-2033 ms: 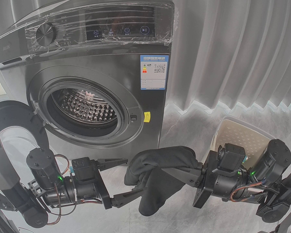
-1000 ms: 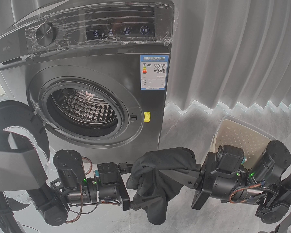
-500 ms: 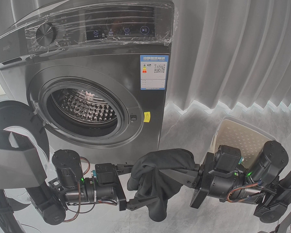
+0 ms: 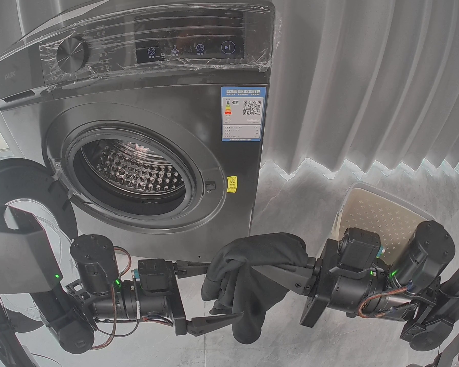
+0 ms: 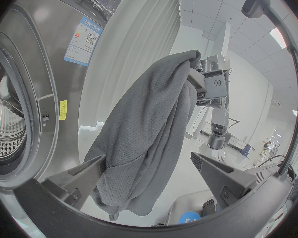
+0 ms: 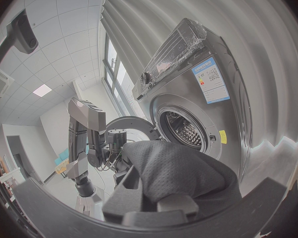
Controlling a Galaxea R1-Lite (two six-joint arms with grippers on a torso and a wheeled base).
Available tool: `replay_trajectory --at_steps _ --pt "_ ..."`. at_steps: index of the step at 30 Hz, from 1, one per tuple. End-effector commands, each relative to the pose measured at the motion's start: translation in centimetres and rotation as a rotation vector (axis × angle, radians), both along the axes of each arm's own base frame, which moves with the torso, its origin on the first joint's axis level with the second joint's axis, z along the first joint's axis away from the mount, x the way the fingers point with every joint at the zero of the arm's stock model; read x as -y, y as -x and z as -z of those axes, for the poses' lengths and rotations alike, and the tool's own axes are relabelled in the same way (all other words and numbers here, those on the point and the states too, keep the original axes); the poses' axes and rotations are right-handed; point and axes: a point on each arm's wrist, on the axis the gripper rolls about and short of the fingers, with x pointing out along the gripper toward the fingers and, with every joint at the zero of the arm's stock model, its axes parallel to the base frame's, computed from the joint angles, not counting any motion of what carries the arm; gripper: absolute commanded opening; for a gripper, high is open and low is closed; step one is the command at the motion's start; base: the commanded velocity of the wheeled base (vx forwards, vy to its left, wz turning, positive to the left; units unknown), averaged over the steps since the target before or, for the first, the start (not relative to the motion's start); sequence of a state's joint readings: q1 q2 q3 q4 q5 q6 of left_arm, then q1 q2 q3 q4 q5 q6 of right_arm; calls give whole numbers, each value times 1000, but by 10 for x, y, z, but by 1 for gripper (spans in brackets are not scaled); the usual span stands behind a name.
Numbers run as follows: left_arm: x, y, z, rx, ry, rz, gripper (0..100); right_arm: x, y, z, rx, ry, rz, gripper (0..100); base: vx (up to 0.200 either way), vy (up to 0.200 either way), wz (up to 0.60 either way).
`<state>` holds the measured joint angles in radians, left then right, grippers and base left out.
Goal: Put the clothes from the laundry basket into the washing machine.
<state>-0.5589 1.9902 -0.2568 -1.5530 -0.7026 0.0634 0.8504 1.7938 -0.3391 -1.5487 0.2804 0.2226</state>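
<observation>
Head view: right gripper [image 4: 264, 271] clamps dark grey mesh garment [image 4: 247, 294] before grey front-loading washing machine [image 4: 137, 103].
Left gripper [image 4: 225, 291] gapes around it; a shallow pinch could drop it.

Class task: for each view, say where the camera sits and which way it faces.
Head: head-mounted, facing down at washing machine and garment; both arms show.
Left wrist: faces garment and right gripper; own open fingers show.
Right wrist: faces washing machine; own fingers clamp garment.
All share garment, washing machine.
</observation>
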Motion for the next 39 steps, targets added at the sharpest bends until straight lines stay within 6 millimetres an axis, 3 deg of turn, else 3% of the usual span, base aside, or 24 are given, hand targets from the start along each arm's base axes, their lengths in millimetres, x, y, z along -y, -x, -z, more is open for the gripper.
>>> replay_trajectory --at_steps 1,17,33,34,39 --pt "2 0 0 1 1 12 100 -1 1 0 0 0 -4 0 0 0 0" --pt "23 -29 18 14 0 8 100 -2 4 0 -2 -2 -14 0 0 0 0" --pt "33 -29 21 17 1 20 100 -5 2 -4 -6 -24 -12 0 0 0 0" --pt "33 -29 20 19 2 19 0 -5 2 -4 -6 -23 -14 0 0 0 0" --pt "31 -28 19 20 3 16 0 -4 0 -4 -3 -24 -6 0 0 0 0"
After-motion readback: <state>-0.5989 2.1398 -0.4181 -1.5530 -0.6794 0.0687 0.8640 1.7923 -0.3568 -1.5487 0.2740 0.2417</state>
